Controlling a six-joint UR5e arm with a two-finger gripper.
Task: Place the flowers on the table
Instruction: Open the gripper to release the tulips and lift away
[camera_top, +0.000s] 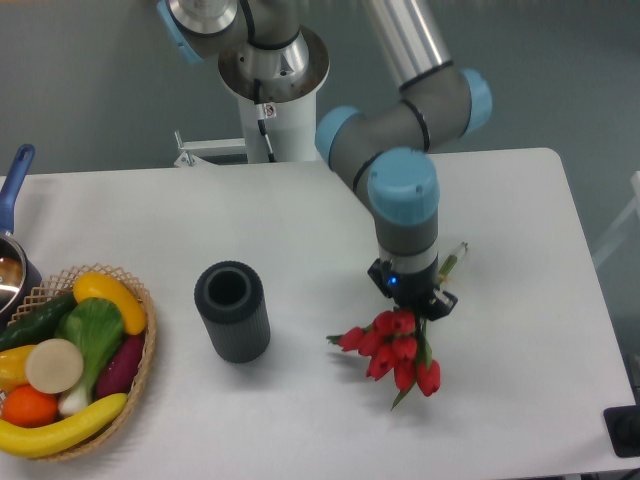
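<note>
Toward the right edge of the tabletop (520, 200), the end effector (415, 300) points down, apparently closed on the stems of the flowers (395, 355). Blooms lie low, toward the front edge, suggesting release is near; contact cannot be confirmed.

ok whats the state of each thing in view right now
flowers: held above the table, blooms toward the camera
end effector: down over the stems, grip hidden
dark cylinder: upright, open top, looks empty
basket: full of vegetables and fruit
pot: at left edge, mostly cropped
</note>
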